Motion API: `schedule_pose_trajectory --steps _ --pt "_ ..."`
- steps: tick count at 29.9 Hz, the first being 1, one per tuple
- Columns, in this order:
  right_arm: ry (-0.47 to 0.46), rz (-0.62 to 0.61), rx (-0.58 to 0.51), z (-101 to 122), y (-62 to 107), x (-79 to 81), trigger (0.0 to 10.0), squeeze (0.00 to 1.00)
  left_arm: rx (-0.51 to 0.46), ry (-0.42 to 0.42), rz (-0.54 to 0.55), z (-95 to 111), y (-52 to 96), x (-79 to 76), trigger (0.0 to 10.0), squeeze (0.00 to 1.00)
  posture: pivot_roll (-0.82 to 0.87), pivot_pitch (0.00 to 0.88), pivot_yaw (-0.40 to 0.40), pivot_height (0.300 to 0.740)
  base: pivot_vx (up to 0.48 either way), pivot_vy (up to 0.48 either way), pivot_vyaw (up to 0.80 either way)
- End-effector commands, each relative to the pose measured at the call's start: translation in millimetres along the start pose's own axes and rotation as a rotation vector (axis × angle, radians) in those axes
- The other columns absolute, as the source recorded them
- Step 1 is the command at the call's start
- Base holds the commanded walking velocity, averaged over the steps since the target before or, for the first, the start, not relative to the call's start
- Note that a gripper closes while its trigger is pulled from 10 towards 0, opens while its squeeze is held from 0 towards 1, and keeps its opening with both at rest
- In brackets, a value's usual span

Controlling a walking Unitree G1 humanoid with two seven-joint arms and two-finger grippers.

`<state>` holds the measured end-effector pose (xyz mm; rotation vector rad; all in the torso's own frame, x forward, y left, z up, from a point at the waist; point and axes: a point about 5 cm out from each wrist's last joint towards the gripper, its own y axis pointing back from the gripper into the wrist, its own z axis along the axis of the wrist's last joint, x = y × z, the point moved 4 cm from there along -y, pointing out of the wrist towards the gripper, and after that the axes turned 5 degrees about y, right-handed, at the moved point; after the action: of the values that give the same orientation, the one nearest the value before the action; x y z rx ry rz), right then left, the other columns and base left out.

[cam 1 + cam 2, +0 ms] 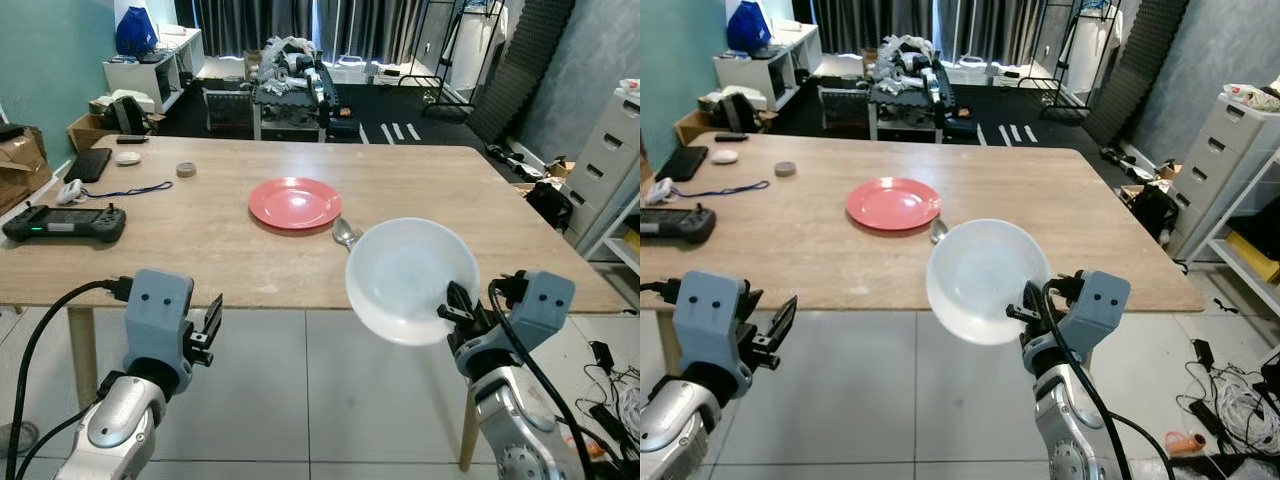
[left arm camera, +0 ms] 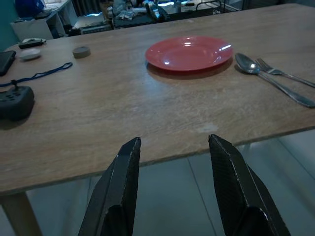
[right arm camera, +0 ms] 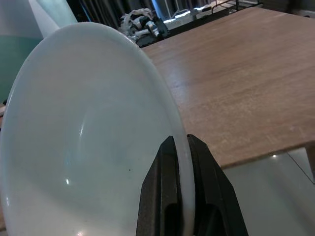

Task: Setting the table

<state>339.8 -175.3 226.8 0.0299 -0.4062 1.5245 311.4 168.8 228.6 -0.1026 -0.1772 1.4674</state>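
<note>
My right gripper (image 1: 458, 308) is shut on the rim of a white bowl (image 1: 411, 278), which it holds tilted in the air in front of the wooden table's (image 1: 200, 240) near edge. On the table's middle lies a red plate (image 1: 295, 203). A spoon (image 2: 268, 76) and a fork (image 2: 283, 73) lie just right of the plate; the bowl hides most of them in the eye views. My left gripper (image 1: 210, 325) is open and empty, low in front of the table's near edge, left of the plate.
A black controller (image 1: 65, 223), a phone (image 1: 90, 163), a blue cord (image 1: 140, 189) and a small round tin (image 1: 186, 170) lie on the table's left part. White drawers (image 1: 610, 165) stand to the right. Cluttered racks and shelves fill the room behind.
</note>
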Motion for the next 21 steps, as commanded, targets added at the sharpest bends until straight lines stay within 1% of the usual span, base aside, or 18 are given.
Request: schedule_pose_trajectory --steps 1,3,16,21 --pt "0.002 -0.016 -0.002 -0.3 2.4 -3.6 10.0 0.00 0.019 0.001 0.001 -5.3 1.1 -0.1 10.0 0.00 0.08 0.147 0.054 0.740 0.000 0.000 0.00" --pt "0.001 -0.016 -0.001 -0.5 2.4 -3.6 10.0 0.00 0.020 0.001 0.001 -5.3 1.1 -0.1 10.0 0.00 0.08 0.147 0.054 0.740 0.000 0.000 0.00" --pt "-0.015 -0.032 0.007 -1.9 2.5 -6.8 10.0 0.00 0.031 -0.006 0.012 -7.6 0.3 1.0 10.0 0.00 0.08 0.149 0.053 0.740 0.000 0.000 -0.80" --pt "-0.004 -0.056 0.025 -7.0 3.1 -12.6 10.0 0.00 0.047 -0.003 0.008 -12.4 0.6 0.1 10.0 0.00 0.08 0.149 0.052 0.740 0.000 0.000 -0.80"
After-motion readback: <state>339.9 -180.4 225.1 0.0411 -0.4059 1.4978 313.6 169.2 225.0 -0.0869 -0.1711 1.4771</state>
